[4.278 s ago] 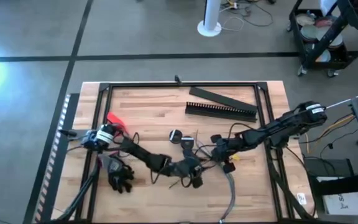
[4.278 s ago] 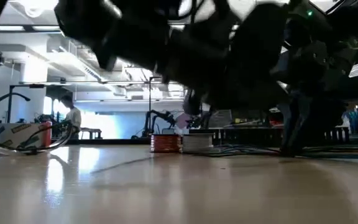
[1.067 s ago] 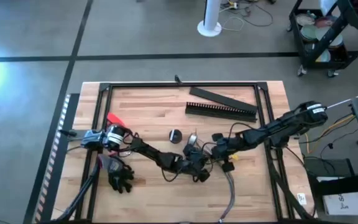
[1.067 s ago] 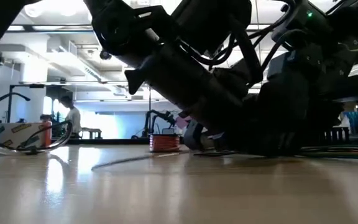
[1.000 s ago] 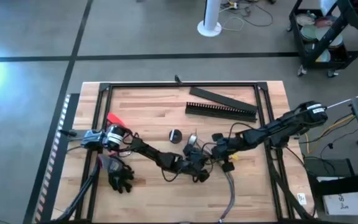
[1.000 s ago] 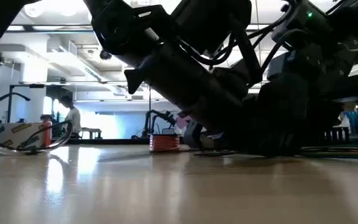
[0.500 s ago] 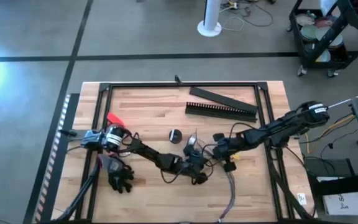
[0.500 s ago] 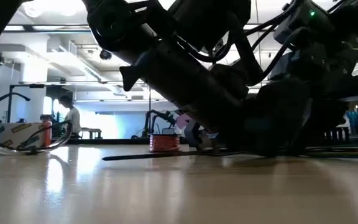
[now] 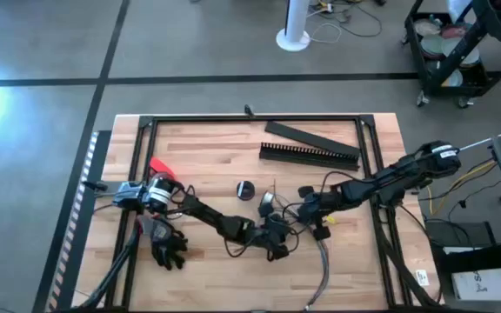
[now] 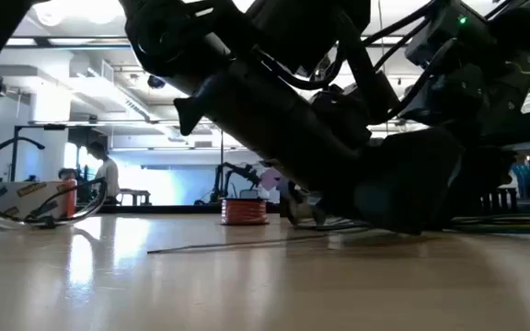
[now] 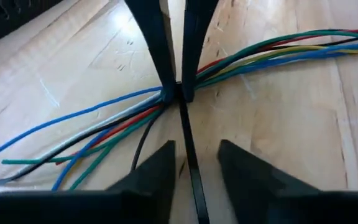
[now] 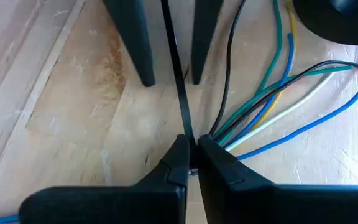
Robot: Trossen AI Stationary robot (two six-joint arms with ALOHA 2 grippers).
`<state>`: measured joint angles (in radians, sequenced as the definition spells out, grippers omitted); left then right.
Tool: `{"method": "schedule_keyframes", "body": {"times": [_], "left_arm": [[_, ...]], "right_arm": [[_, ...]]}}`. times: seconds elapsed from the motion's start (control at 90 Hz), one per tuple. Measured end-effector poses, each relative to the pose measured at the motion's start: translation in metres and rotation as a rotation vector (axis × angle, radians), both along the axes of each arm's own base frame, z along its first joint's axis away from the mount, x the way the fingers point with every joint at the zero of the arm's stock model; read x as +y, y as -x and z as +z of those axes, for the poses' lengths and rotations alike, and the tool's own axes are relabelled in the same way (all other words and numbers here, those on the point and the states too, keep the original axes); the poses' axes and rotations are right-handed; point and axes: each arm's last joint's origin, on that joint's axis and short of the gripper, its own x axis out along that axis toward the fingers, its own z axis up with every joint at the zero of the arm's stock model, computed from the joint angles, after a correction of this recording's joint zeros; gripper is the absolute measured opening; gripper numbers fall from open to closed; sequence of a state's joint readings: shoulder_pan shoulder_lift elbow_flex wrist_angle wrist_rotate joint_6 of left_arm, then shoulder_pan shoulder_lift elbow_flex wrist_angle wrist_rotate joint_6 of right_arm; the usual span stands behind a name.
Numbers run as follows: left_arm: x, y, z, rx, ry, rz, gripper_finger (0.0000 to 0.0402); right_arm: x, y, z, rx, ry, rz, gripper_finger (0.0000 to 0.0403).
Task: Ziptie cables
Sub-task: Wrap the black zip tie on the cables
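The right gripper [image 12: 190, 158] pinches the thin black plastic ziptie [image 12: 180, 93] beside the fanned bundle of coloured cables [image 12: 272, 102]. The left gripper [image 11: 194, 168], fingers spread, straddles the strip mid-table (unclamped); a sideways tug could slip it off the bundle.

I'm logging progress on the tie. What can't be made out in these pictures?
High view: ziptie too thin to follow; left gripper and right gripper cover the cables.
Low view: arms hide the cables.
Left wrist view: ziptie's end cut off by the bottom edge.
Right wrist view: shut right gripper hides whether ziptie loops under cables.
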<state>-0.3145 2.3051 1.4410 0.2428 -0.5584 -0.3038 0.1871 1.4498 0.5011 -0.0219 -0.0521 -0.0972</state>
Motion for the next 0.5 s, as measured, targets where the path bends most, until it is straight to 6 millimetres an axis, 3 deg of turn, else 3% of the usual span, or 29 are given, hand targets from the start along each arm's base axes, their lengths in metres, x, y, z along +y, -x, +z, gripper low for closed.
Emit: {"method": "schedule_keyframes", "body": {"times": [0.133, 0.211, 0.344, 0.5], "left_arm": [[0.0037, -0.0014, -0.0021, -0.001, 0.003, 0.009, 0.0138], [0.0047, -0.0018, -0.002, -0.004, 0.02, 0.018, 0.0106], [0.0051, -0.0019, -0.002, -0.004, 0.023, 0.023, 0.0017], [0.0007, -0.0003, -0.0022, -0.001, 0.013, 0.02, 0.0004]], "right_arm": [[0.0, 0.0, 0.0, -0.001, 0.002, 0.004, 0.0003], [0.0, 0.0, 0.0, -0.001, 0.002, 0.003, 0.0003], [0.0, 0.0, 0.0002, -0.001, 0.0, 0.001, 0.0003], [0.0, 0.0002, 0.0014, -0.003, -0.006, -0.009, 0.0003]]}}
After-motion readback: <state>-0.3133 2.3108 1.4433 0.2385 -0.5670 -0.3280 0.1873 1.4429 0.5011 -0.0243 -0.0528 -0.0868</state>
